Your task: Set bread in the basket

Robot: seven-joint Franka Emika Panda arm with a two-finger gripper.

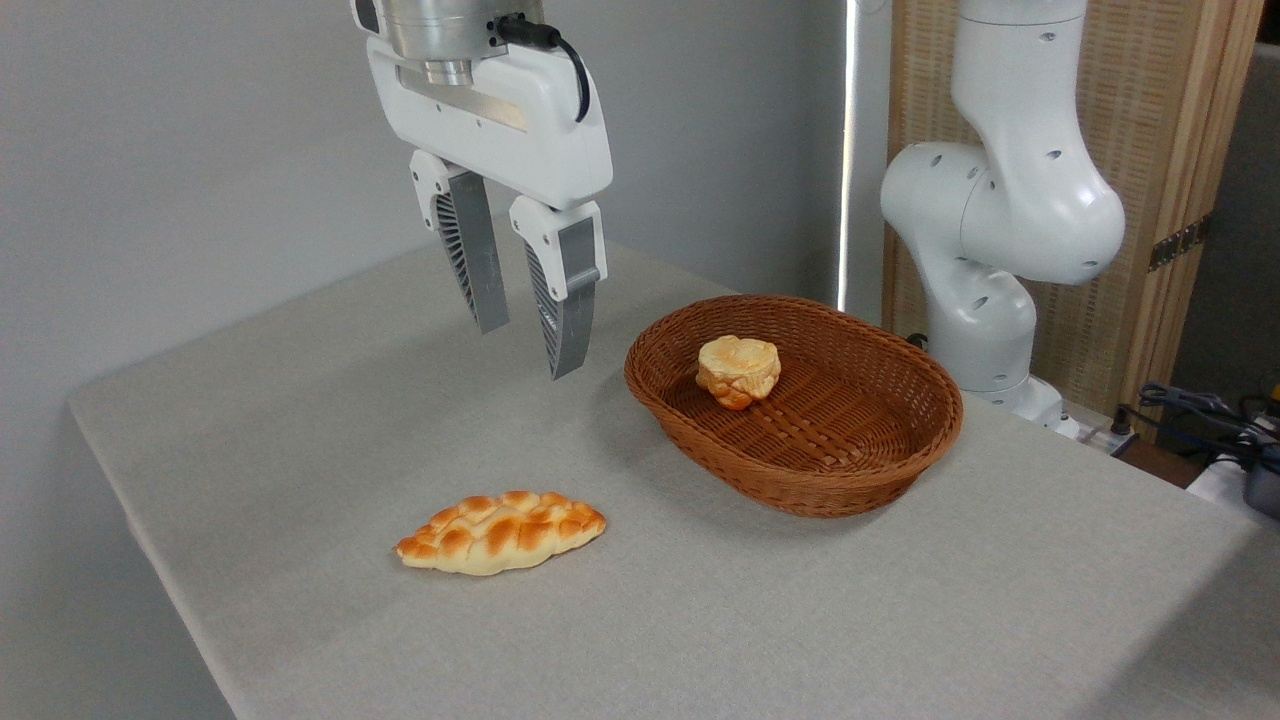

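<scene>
Grey table (900, 600) — bread (502, 532) lies below the raised end effector (528, 350).

Bread (502, 533): golden-orange braided top, pale cream sides. Basket (850, 470): reddish-brown woven wicker. Bun (738, 371): golden with pale patches. Surface (300, 420): light grey. Gripper (529, 353): white body, grey ribbed jaws.

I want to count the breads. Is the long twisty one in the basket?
Out. The braided bread lies on the table, apart from the basket.
</scene>
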